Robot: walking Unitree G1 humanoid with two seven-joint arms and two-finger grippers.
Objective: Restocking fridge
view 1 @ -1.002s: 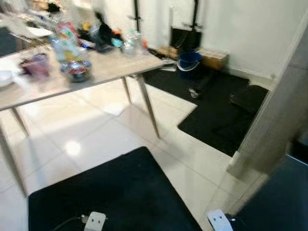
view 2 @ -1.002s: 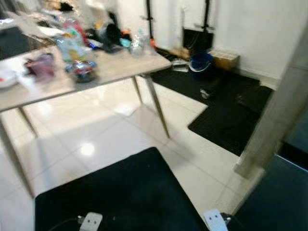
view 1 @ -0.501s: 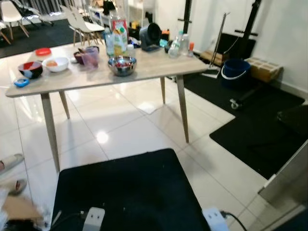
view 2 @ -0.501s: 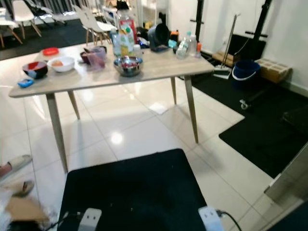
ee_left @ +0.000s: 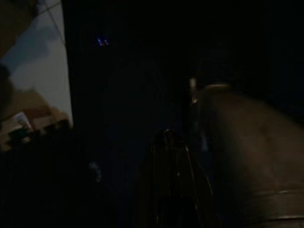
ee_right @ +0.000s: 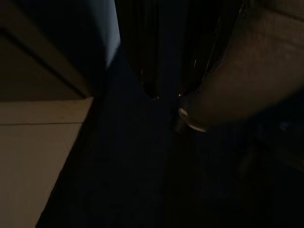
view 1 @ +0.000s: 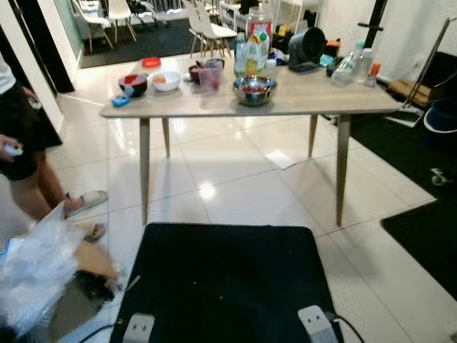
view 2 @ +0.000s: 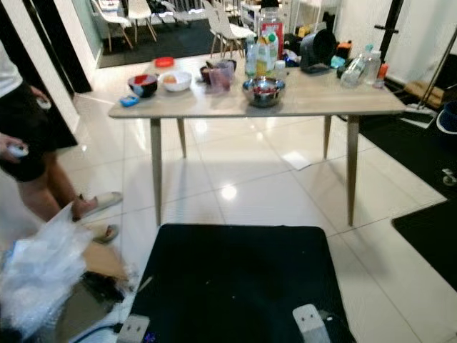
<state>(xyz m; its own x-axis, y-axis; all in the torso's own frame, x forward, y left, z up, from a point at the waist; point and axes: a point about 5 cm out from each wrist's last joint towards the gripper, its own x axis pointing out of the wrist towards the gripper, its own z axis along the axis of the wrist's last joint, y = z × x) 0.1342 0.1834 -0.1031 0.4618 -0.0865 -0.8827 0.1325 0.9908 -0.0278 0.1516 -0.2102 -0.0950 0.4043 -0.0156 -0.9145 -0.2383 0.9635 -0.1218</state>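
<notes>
Ahead, the counter (view 1: 214, 108) stood on white tiles, carrying a steel bowl (view 1: 254, 89), bottles (view 1: 251, 56), a pink cup (view 1: 210, 75) and small bowls (view 1: 166, 81). The robot's black base stood before it. A person (view 1: 21, 153) stood at left beside crumpled plastic (view 1: 36, 271). Both wrist views were too dark to tell either hand's state.

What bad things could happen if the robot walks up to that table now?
A person stands close on its left, so it might bump them. A crinkly plastic bag and cardboard lie on the floor there and could trip its feet. The table is crowded with bowls, bottles and a metal bowl near the front edge, so a nudge might spill something.
</notes>
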